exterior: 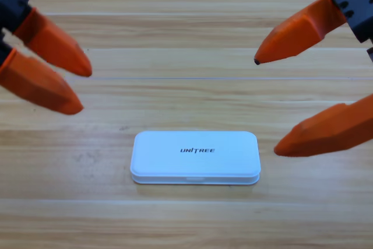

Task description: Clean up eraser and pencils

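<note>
The white case (195, 157), printed "UNITREE", is lying closed on the bench (186, 220), hiding eraser and pencils. The left end effector (86, 90) and right end effector (266, 106) are hanging released, holding nothing.

The whole view is filled by a wooden counter (186, 220), laid in pale planks running left to right and evenly lit.

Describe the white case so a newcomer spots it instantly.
On the wooden table, look low in the middle, between the left claw and right claw, both open. The case lies shut and flat: a white rounded rectangle, the only thing printed UNITREE.
</note>
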